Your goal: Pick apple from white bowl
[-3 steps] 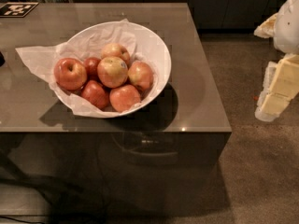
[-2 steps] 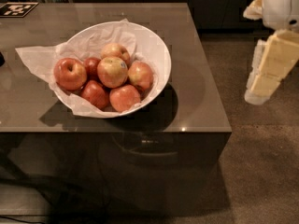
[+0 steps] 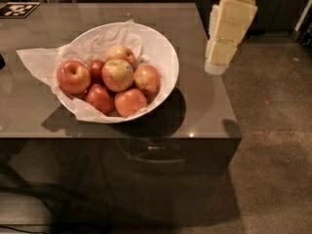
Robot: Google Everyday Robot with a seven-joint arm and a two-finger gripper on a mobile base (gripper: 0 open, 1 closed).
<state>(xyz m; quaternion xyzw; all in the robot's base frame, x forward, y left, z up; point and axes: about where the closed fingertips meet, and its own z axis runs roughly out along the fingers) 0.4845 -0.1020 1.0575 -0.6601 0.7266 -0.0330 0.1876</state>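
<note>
The white bowl [image 3: 167,50] stands on a grey-brown table, lined with crumpled white paper and holding several apples. The apple [image 3: 117,75], yellowish-green with an orange-red blush and a small dark sticker, sits on top in the middle of the pile. An evenly red large apple [image 3: 73,76] lies at its left and a small dark red apple [image 3: 96,68] between them. My gripper [image 3: 218,62], cream-coloured, hangs at the upper right above the table's right edge. It is well to the right of the bowl, apart from it, and holds nothing.
The table [image 3: 204,111] ends just right of the bowl, with brown floor [image 3: 273,130] beyond. The paper [image 3: 36,60] spills over the bowl's left rim. A black-and-white marker tag [image 3: 17,9] lies at the far left corner. Dark cabinets line the back.
My gripper has moved left and up, from out over the floor at the far right to above the table's right edge. The bowl and apples have not moved.
</note>
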